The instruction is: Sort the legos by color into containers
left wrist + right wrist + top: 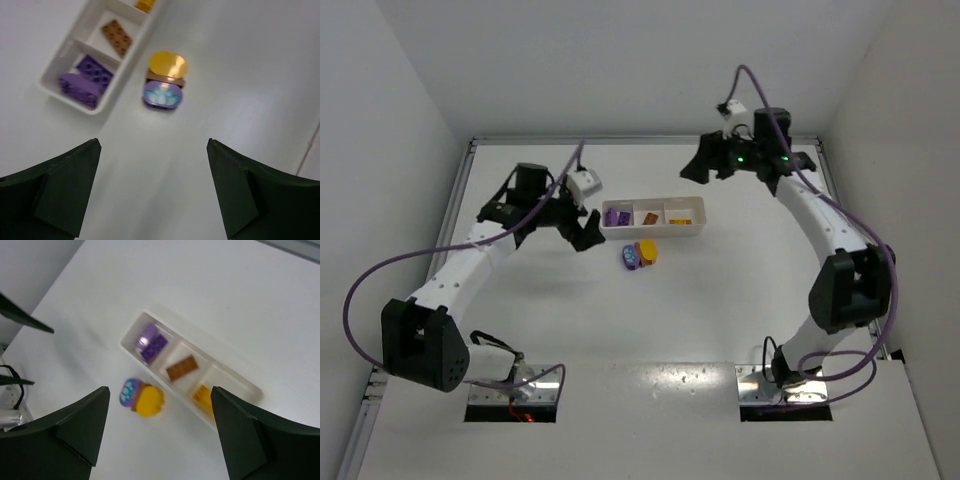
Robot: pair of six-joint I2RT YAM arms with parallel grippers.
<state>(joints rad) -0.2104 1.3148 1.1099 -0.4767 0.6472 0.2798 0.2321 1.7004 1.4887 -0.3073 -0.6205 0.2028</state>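
Inspection finding: a three-compartment tray [653, 234] lies crosswise on the counter [720, 310].

- Left compartment: a pair of bricks [616, 215].
- Middle compartment: one flat brick [649, 217].
- Right compartment: one small brick [681, 220].

Just in front of the tray, on the counter, a rounded brick [633, 259] touches a domed brick [648, 251] on its right.

The tray [653, 234] was white. Its purple bricks [616, 215] had a brown brick [649, 217] at their three o'clock, then a yellow-orange brick [681, 219]. On the white table [720, 300], a rounded purple piece [631, 259] bore a light blue spot. A yellow-orange piece [647, 251] lay at its two o'clock.
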